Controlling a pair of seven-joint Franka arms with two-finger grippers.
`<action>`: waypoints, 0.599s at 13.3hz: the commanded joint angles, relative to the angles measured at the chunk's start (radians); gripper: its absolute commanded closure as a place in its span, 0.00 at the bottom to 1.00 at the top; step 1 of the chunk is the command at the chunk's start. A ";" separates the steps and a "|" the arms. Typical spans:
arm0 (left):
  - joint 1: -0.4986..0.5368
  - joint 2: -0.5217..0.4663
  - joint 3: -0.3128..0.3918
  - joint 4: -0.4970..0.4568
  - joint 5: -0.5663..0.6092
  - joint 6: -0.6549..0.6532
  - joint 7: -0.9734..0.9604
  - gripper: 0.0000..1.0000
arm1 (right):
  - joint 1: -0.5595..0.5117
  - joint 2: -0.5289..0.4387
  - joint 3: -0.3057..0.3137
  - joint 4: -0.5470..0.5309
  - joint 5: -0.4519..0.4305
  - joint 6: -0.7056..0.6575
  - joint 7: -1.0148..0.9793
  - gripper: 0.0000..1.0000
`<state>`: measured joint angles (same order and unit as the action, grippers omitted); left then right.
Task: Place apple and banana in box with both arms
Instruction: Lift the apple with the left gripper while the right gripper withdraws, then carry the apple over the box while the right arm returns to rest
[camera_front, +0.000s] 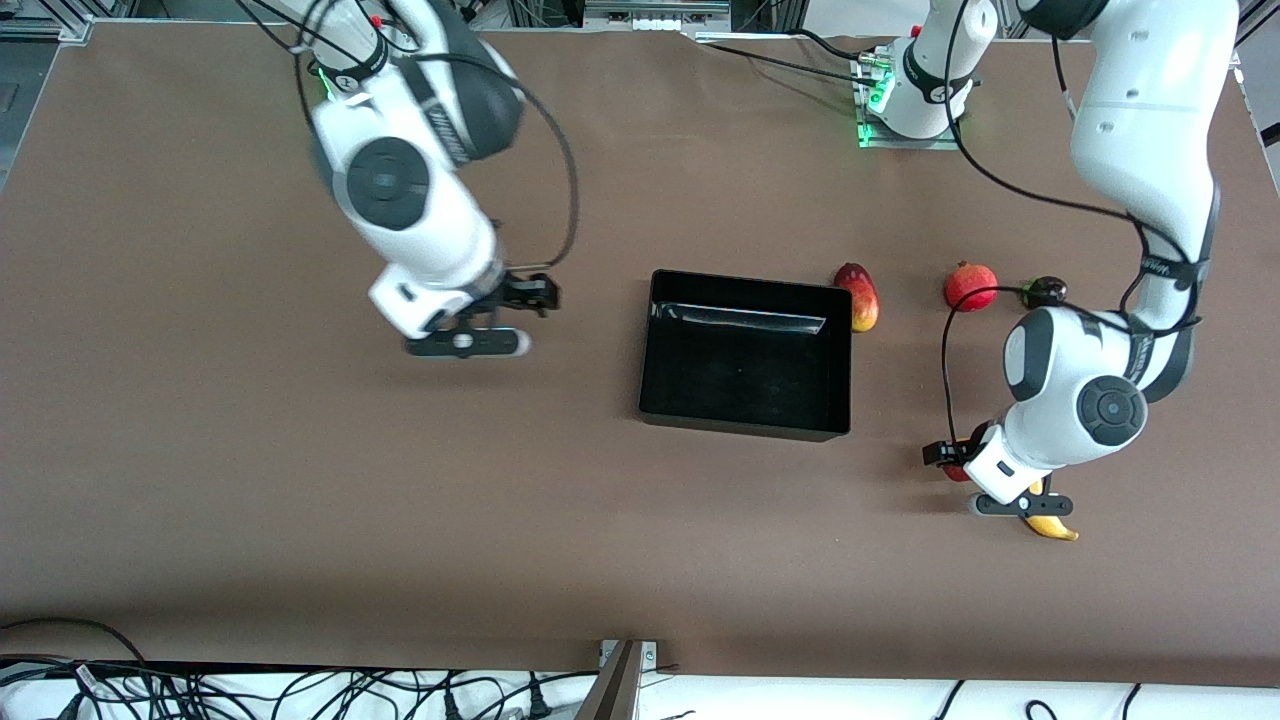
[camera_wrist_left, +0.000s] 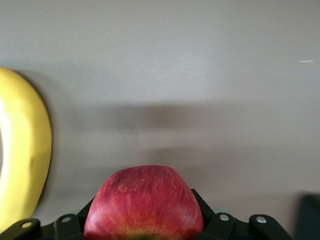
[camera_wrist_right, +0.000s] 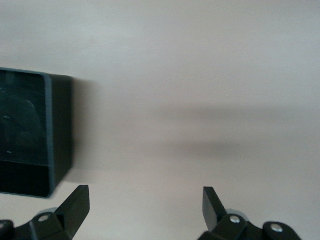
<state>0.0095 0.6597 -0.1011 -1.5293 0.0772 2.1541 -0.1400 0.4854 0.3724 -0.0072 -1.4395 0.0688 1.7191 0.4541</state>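
The apple (camera_wrist_left: 144, 200) sits between the fingers of my left gripper (camera_wrist_left: 145, 215), which is shut on it. In the front view only a red edge of the apple (camera_front: 957, 472) shows under my left gripper (camera_front: 1000, 493), low over the table at the left arm's end. The banana (camera_wrist_left: 22, 150) lies right beside the apple; only its tip (camera_front: 1052, 527) shows in the front view. The black box (camera_front: 745, 290) stands mid-table with nothing in it. My right gripper (camera_front: 468, 343) is open and empty over bare table toward the right arm's end; the right wrist view shows it (camera_wrist_right: 145, 200) with the box's corner (camera_wrist_right: 30, 130).
An oval red-and-yellow fruit (camera_front: 858, 297) lies against the box's wall on the left arm's side. A round red fruit (camera_front: 970, 286) and a small dark fruit (camera_front: 1045, 291) lie farther from the front camera than my left gripper.
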 joint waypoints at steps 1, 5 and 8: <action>-0.072 -0.113 -0.008 -0.015 0.006 -0.117 -0.146 1.00 | 0.007 -0.082 -0.126 -0.025 0.000 -0.125 -0.116 0.00; -0.125 -0.144 -0.084 -0.015 0.006 -0.125 -0.401 1.00 | 0.006 -0.084 -0.286 0.022 0.005 -0.142 -0.322 0.00; -0.169 -0.140 -0.131 -0.022 0.012 -0.154 -0.489 1.00 | 0.006 -0.118 -0.367 0.027 0.006 -0.176 -0.351 0.00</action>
<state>-0.1340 0.5275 -0.2190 -1.5396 0.0769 2.0303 -0.5799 0.4792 0.2869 -0.3274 -1.4244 0.0694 1.5839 0.1351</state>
